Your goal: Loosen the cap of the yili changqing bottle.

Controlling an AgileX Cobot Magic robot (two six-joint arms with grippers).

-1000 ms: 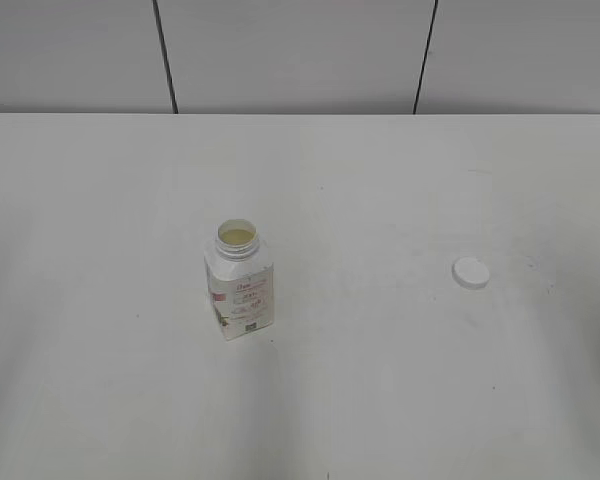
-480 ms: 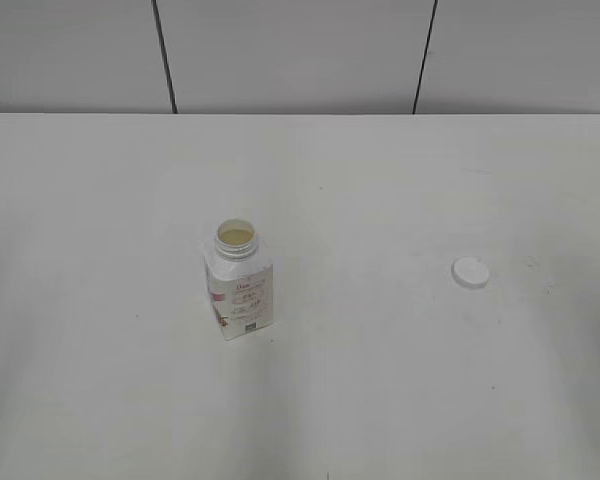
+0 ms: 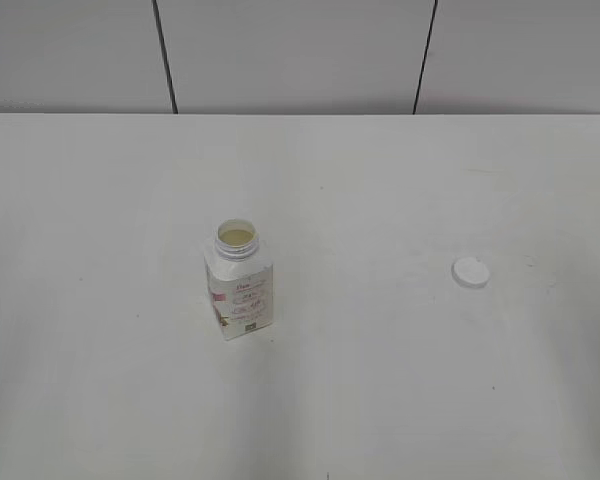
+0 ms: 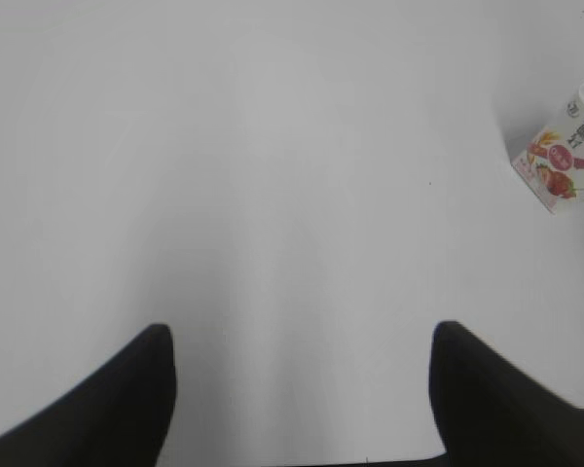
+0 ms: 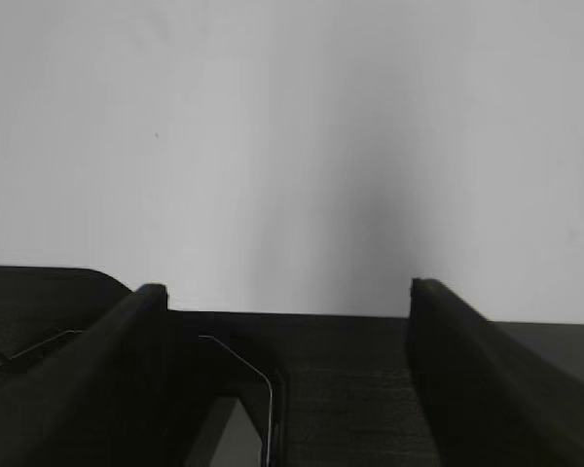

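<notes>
The yili changqing bottle stands upright on the white table, left of centre, with its neck open and pale liquid showing inside. The white cap lies flat on the table well to the bottle's right, apart from it. Neither gripper shows in the exterior view. In the left wrist view my left gripper is open and empty above bare table, and the bottle's lower part shows at the right edge. In the right wrist view my right gripper is open and empty near the table's front edge.
A grey panelled wall with dark seams runs behind the table's far edge. The white table bears only the bottle and the cap. A dark surface lies below the right gripper's fingers.
</notes>
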